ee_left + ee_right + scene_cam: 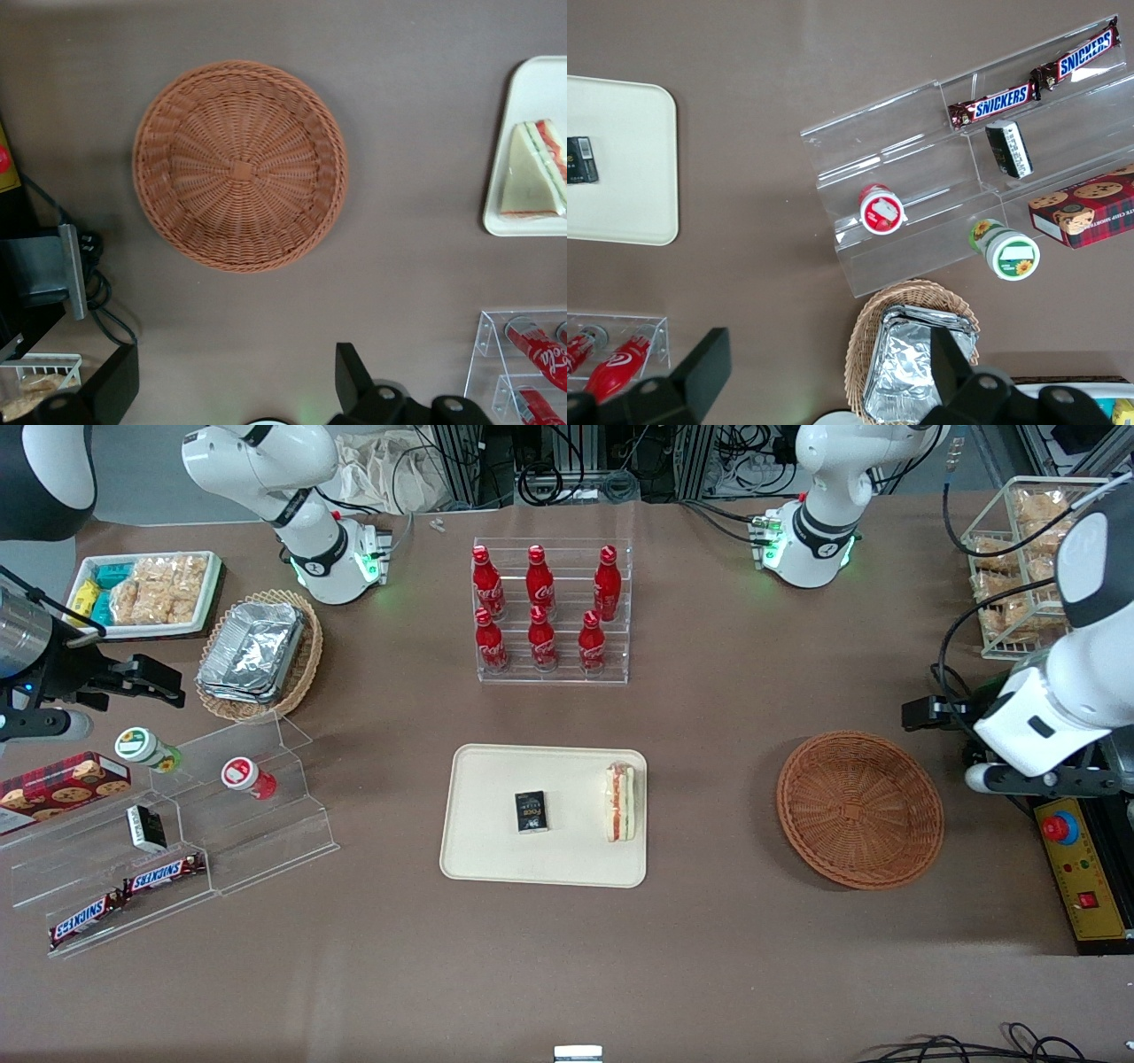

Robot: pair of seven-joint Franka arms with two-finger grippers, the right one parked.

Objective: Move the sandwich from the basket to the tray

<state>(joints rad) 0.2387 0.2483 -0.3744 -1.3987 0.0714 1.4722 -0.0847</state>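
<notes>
Sandwich on tray, basket bare on brown table; gripper above, fingers spread.

White arm, black cables; black pincer fingers.

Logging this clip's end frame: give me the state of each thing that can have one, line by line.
sandwich: lying on the tray, at its edge nearest the basket, wrapped.
basket: empty, upright on the table.
tray: flat on the table, holding the sandwich and a small black box.
gripper: above the table beside the basket, jaws open, holding nothing.
cola bottles: capped, standing upright in the clear rack.
</notes>
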